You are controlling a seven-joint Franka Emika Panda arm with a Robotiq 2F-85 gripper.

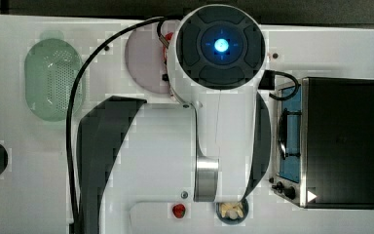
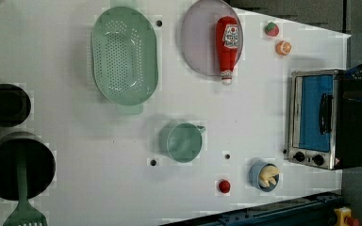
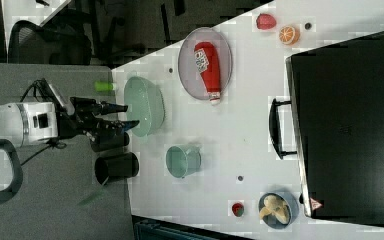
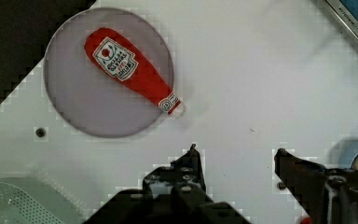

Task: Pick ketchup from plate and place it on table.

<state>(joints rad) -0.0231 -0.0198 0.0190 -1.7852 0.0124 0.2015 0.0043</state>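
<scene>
On plate point(image 2: 195, 42) I see ketchup point(image 2: 228, 44) lying flat, cap end overhanging rim onto table point(image 2: 245, 113). Gripper point(image 4: 235, 151) spread wide, empty, well apart from plate.

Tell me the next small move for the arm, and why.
Probably bring the gripper across and down over the ketchup. The bottle lies on its side on the plate, cap end poking past the rim onto the table. The jaws stand open with nothing between them, apart from the bottle, so the pick has not yet begun.
</scene>
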